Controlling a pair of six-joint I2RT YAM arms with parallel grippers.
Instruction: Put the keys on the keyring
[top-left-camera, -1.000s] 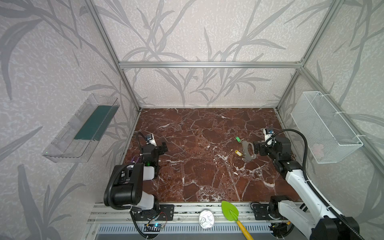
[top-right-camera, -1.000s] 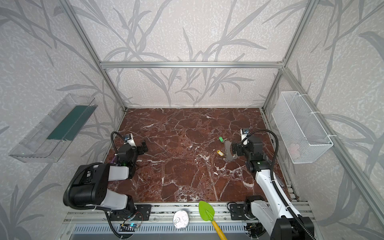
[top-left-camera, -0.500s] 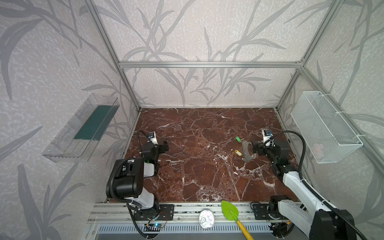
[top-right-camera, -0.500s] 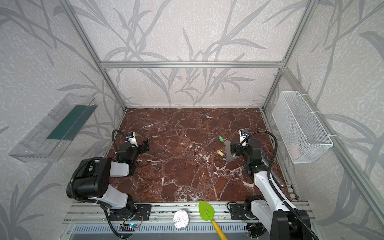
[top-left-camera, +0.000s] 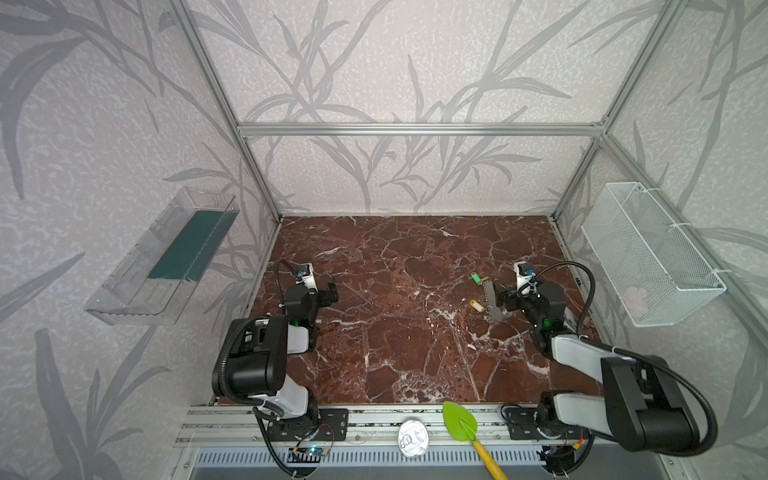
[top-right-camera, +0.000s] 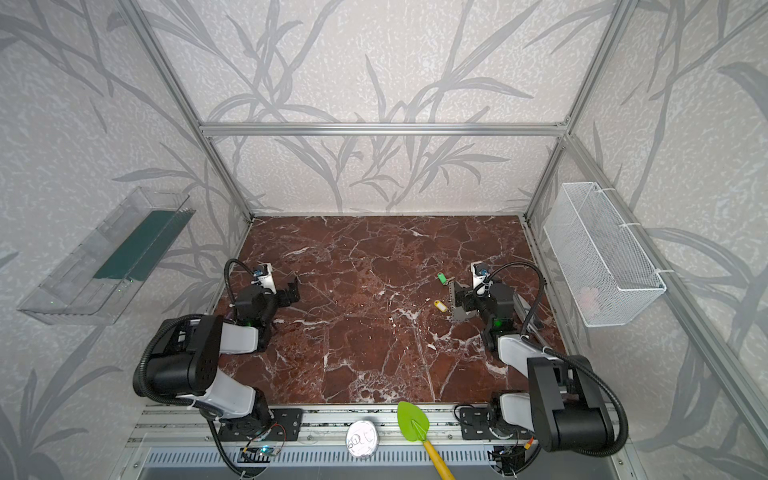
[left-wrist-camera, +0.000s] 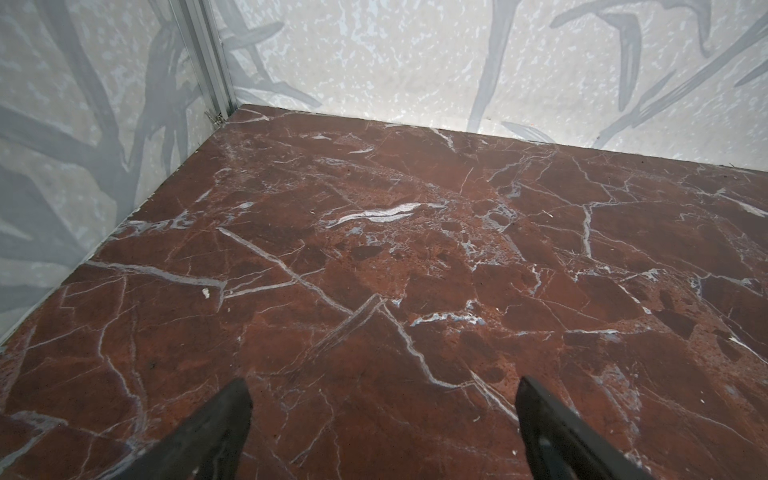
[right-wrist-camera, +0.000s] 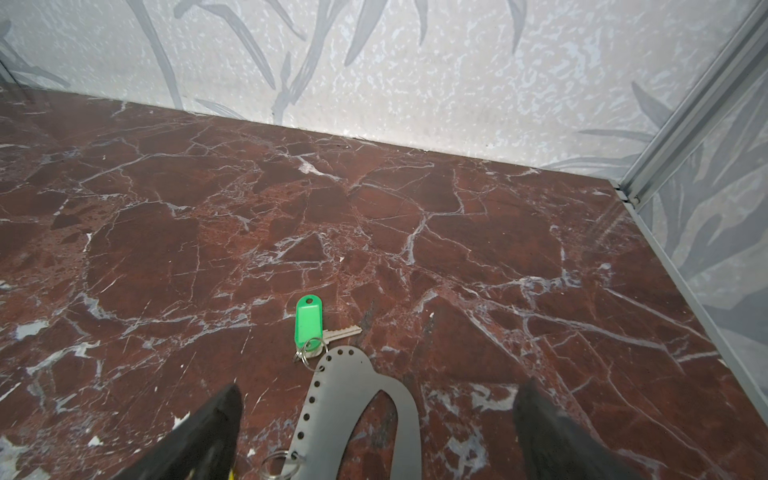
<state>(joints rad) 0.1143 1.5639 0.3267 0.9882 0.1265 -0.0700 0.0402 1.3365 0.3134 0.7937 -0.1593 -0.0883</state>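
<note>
The keyring (right-wrist-camera: 340, 382) is seen lying flat, untouched, between the wide-spread fingers of the right gripper (right-wrist-camera: 380, 386), its long axis pointed away toward the green key (right-wrist-camera: 308, 324) at its far tip; the left gripper (left-wrist-camera: 382, 382), equally wide, is placed well apart.

The light is bright, soft and even, and it seems to come from above. The white walls (top-left-camera: 415, 62) look pale and a little washed out. The dark red tabletop (top-left-camera: 415, 332) has a faint shine near its middle, with no hard glare. Shadows beside the arms are soft and small. In both top views the metal frame (top-left-camera: 415, 129) looks stretched, and its side bars lean outward. In the wrist views the black fingers (left-wrist-camera: 216, 432) close to the camera look fuzzy, while the green key tag (right-wrist-camera: 308, 324) is sharp.
</note>
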